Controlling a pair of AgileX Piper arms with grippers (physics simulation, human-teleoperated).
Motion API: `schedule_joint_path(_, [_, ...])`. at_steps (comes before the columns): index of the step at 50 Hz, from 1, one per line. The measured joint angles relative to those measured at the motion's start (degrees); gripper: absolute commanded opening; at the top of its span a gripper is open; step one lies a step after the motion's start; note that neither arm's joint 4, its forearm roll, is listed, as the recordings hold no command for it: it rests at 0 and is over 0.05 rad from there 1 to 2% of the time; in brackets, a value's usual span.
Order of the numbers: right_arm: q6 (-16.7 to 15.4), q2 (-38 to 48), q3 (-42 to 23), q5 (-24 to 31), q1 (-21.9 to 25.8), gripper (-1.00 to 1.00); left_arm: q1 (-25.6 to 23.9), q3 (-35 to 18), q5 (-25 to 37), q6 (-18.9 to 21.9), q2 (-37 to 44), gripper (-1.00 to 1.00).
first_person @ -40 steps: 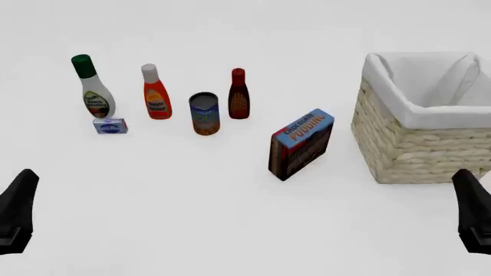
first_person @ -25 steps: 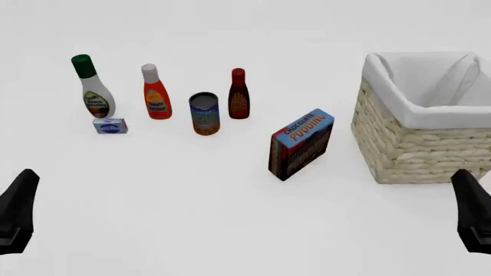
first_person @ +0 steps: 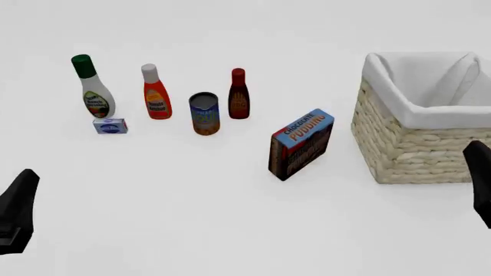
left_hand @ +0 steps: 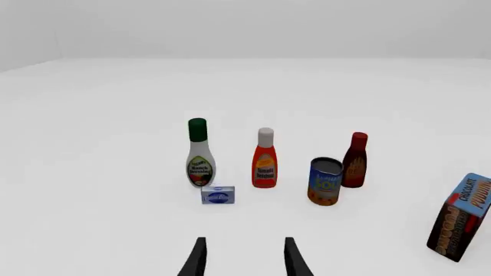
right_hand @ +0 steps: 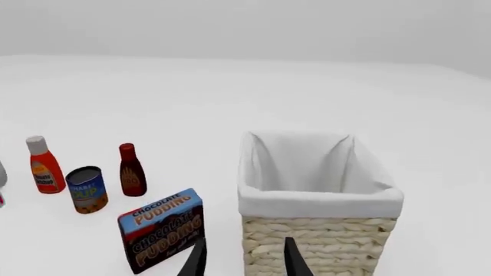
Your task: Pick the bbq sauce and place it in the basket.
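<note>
BBQ sauce: the bbq sauce [first_person: 238, 94] stands upright in the far half of the table [first_person: 192, 218], a little left of centre, nothing gripping it; red cap up, dark label facing the arms.
Neighbours: just beside it, nearer and to the left, a blue can [first_person: 204, 113], upright, a small gap between the two.
Row to the left: an orange-red bottle [first_person: 155, 92] with a white cap, then a white bottle [first_person: 93, 87] with a green cap toward the far left corner, both upright and apart from each other.
Small box: a little blue-and-white box [first_person: 110, 125] sits at the foot of the white bottle; touching or not, can't tell.
Pudding: a chocolate pudding box [first_person: 300, 143] stands on end, tilted, between the sauce and the basket, apart from both.
Basket: the basket [first_person: 418, 150] sits by the right edge, white liner folded over the rim, well apart from the sauce.
Left gripper: the left gripper [left_hand: 243, 260] is low by the near left corner, fingers spread, nothing between them, pointed at the bottle row.
Right gripper: the right gripper [right_hand: 243, 259] is by the near right corner, just in front of the basket's near wall, fingers spread and empty.
</note>
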Motion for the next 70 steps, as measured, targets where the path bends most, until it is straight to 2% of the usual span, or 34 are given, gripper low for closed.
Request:
schedule_joint_path(14, [-1.7, 10.7, -10.2, 0.9, 2.3, 1.0, 0.0, 0.0, 0.0, 0.0, 0.0, 1.0])
schedule_joint_path(20, [-2.7, 24.3, -20.0, 0.3, 3.0, 1.0, 0.0, 0.0, 0.0, 0.0, 0.0, 1.0])
schedule_joint_path(27, [-3.6, 34.6, -28.3, 0.5, 3.9, 1.0, 0.0, 0.0, 0.0, 0.0, 0.0, 1.0])
schedule_joint_path(43, [-6.5, 46.4, -39.8, 2.8, 5.7, 1.0, 0.0, 0.0, 0.0, 0.0, 0.0, 1.0])
schedule_joint_path(70, [-4.4, 64.4, -58.1, 6.0, 12.5, 1.0, 0.0, 0.0, 0.0, 0.0, 0.0, 1.0])
